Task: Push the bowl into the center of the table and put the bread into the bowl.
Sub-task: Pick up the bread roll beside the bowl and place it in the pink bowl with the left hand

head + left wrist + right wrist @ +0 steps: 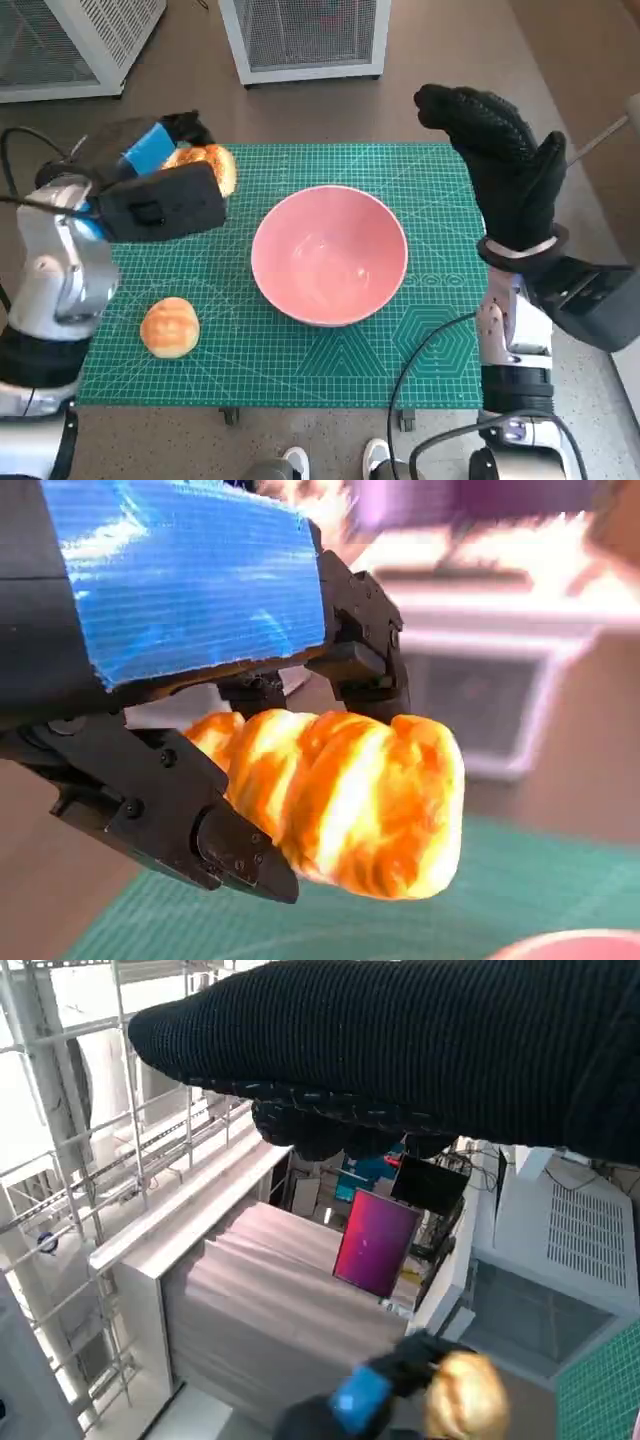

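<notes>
Bread roll (170, 326), the nearer of two, lies loose on the green cutting mat (300, 372) at your near left, untouched and well apart from either hand; you can judge it a later pick or a spare. Farther in, the pink bowl (329, 254) sits upright and empty near the mat's middle, so you may read the pushing step as done and the opening as ready to receive from above. Your left hand (165, 185) is raised beside the bowl on its left; in the left wrist view its black fingers (232, 852) close on the striped bread (350, 800) from both sides, and green mat shows beneath the loaf, so it hangs clear of the surface, placed for a short sideways carry to the bowl. Your right hand (505, 170), in its knitted glove, stands upright at the far right edge of the mat, holding nothing and touching nothing, fingers extended together; this keeps it out of the carry path. You cannot tell its finger spread from its own wrist view. Beyond the table, white mesh-fronted cabinets (305, 35) stand on the floor.
</notes>
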Tool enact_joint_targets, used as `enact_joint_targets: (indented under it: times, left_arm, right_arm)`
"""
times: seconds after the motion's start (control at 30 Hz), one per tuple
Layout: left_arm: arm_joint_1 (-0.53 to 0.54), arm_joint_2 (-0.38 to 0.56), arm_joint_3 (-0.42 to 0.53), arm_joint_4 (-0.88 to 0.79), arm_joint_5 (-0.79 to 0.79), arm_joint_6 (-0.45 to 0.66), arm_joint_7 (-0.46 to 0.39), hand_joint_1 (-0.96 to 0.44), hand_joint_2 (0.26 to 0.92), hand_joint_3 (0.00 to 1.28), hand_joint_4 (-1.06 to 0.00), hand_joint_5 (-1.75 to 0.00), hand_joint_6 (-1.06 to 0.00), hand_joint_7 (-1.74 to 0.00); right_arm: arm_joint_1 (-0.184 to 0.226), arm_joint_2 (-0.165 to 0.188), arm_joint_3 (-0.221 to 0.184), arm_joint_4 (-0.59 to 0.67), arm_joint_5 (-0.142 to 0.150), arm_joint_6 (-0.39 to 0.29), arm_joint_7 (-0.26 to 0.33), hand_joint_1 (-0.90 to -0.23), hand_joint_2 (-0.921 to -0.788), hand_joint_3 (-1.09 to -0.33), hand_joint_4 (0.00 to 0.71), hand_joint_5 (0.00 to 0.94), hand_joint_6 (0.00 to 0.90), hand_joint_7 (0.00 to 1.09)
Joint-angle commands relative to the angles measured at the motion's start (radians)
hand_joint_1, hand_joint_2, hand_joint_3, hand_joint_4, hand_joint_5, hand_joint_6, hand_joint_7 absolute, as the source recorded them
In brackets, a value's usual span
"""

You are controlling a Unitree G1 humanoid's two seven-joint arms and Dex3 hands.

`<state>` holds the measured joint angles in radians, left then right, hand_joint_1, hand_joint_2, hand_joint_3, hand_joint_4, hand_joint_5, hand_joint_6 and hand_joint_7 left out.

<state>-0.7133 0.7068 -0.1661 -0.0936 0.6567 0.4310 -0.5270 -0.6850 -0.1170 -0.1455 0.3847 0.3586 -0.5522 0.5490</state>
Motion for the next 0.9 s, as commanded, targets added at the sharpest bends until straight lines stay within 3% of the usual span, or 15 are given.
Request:
enact_joint_targets:
  times: [0.03, 0.37, 0.6, 0.9]
  left_arm:
    - [0.055, -0.031, 0.048, -0.187, -0.02, -0.029, 0.041, 0.0, 0.868, 0.07, -0.78, -1.11, -0.75, -1.0]
    - [0.075, -0.114, -0.045, -0.286, -0.035, -0.117, 0.022, 0.0, 0.861, 0.07, -0.83, -1.04, -0.74, -1.03]
    - [0.052, -0.174, -0.13, -0.209, -0.042, -0.201, 0.016, 0.0, 0.87, 0.06, -0.83, -1.08, -0.72, -1.01]
    - [0.033, -0.218, -0.165, -0.1, -0.052, -0.257, -0.008, 0.0, 0.914, 0.03, -0.77, -1.13, -0.66, -1.08]
  right_arm:
    - [0.029, -0.004, -0.002, 0.005, 0.021, 0.02, 0.019, -0.632, -0.921, -0.79, 0.187, 0.002, 0.001, 0.45]
    - [0.029, -0.004, -0.005, 0.006, 0.021, 0.024, 0.023, -0.64, -0.921, -0.784, 0.187, 0.001, 0.001, 0.45]
    - [0.03, -0.002, -0.006, 0.013, 0.021, 0.02, 0.027, -0.642, -0.921, -0.78, 0.184, 0.0, 0.002, 0.45]
    - [0.045, -0.006, -0.007, -0.012, 0.023, 0.028, 0.026, -0.629, -0.921, -0.782, 0.183, 0.0, 0.003, 0.45]
